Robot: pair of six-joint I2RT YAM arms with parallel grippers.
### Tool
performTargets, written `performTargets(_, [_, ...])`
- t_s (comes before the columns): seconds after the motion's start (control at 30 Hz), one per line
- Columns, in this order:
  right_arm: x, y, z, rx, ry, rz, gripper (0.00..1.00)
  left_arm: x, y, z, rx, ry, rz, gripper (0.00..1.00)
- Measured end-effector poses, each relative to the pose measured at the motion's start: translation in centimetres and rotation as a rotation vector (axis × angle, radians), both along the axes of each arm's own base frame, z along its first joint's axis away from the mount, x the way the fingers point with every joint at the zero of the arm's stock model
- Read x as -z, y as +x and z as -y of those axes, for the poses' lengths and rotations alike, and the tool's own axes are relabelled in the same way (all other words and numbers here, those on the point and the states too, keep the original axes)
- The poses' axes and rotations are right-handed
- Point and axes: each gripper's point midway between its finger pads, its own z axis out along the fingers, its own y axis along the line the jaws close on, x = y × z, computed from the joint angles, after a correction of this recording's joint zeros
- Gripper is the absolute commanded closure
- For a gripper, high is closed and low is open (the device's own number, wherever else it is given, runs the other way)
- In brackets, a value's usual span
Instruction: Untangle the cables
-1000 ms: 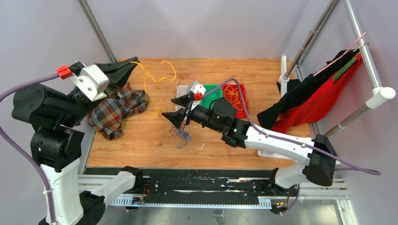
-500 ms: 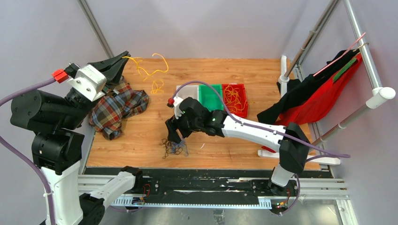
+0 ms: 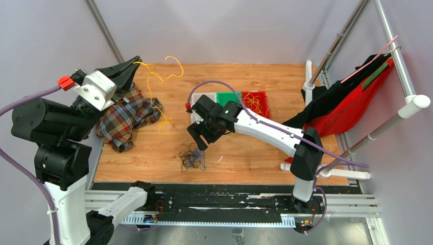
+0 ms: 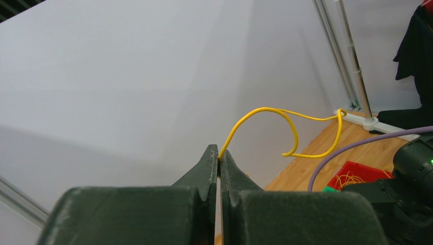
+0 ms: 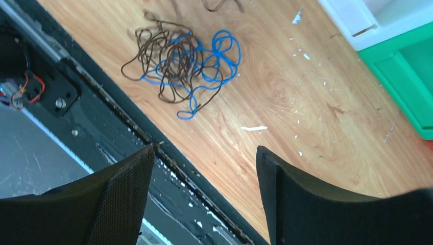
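Note:
High at the table's back left, my left gripper [image 3: 136,61] is shut on one end of a yellow cable [image 3: 178,62]. That cable loops through the air and hangs down to the wood beside a plaid cloth. The left wrist view shows the yellow cable [image 4: 265,108] pinched at the left gripper's [image 4: 219,154] tips. A tangle of dark and blue cables [image 3: 192,159] lies near the table's front edge. My right gripper [image 3: 197,139] hovers open just behind the tangle, holding nothing. In the right wrist view the right gripper's [image 5: 204,155] jaws stand wide apart, with the tangle [image 5: 178,56] on the wood beyond them.
White, green [image 3: 228,97] and red bins [image 3: 257,104] stand in a row at mid-table, and the red one holds yellow cables. The plaid cloth [image 3: 127,118] lies at the left. Black and red garments [image 3: 347,104] hang on a rack at the right. A black rail [image 5: 76,92] runs along the front edge.
My right gripper has opened wider and come down toward the dark and blue tangle, which now lies free. The left gripper stayed high with the yellow cable, whose free end now trails down to the table.

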Motion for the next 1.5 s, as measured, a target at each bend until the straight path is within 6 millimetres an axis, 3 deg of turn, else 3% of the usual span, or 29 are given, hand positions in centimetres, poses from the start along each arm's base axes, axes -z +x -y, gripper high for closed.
performTargets(0.23, [-0.6,-2.5,-0.5,-0.101,0.090,-0.075,0.27,0.1,-0.1,0.1,0.007,-0.004,-0.011,0.99])
performTargets(0.33, [-2.5,-2.6,-0.1,-0.110,0.215,0.019,0.27,0.3,-0.3,0.3,0.026,-0.013,-0.030,0.99])
performTargets(0.4, [-5.0,-2.4,-0.1,-0.120,0.347,0.125,0.27,0.6,-0.5,0.6,0.050,-0.016,-0.051,1.00])
performTargets(0.63, [-17.6,-1.4,-0.5,-0.157,0.830,0.548,0.27,2.7,-0.8,2.2,0.145,-0.025,-0.162,1.00])
performTargets(0.77, [-21.7,-0.7,-2.1,-0.202,0.965,0.679,0.27,4.5,-0.4,3.1,0.194,-0.033,-0.244,1.00])
performTargets(0.87, [-23.1,-0.7,-4.0,-0.261,1.025,0.717,0.28,5.6,-0.1,3.7,0.227,-0.041,-0.298,0.99])
performTargets(0.97, [-23.6,-1.4,-6.0,-0.327,1.067,0.714,0.35,6.2,0.0,4.1,0.250,-0.045,-0.331,1.00])
performTargets(1.07, [-24.2,-2.1,-7.5,-0.380,1.109,0.707,0.57,6.7,-0.1,4.3,0.265,-0.048,-0.352,1.00])
performTargets(1.2, [-24.4,-2.5,-8.3,-0.404,1.147,0.692,0.97,7.4,-0.1,4.5,0.276,-0.047,-0.373,1.00])
performTargets(1.3, [-24.4,-1.9,-8.2,-0.369,1.142,0.703,0.99,8.0,-0.2,4.6,0.280,-0.047,-0.389,0.97])
performTargets(1.4, [-24.5,-0.4,-7.5,-0.284,1.111,0.737,0.99,9.0,-0.1,4.6,0.277,-0.046,-0.415,0.74])
performTargets(1.47, [-24.2,1.4,-6.3,-0.191,1.056,0.774,1.00,10.2,0.0,4.5,0.271,-0.037,-0.443,0.51])
performTargets(1.5, [-23.9,2.6,-5.3,-0.129,1.019,0.797,1.00,11.3,0.1,4.6,0.269,-0.029,-0.474,0.45])
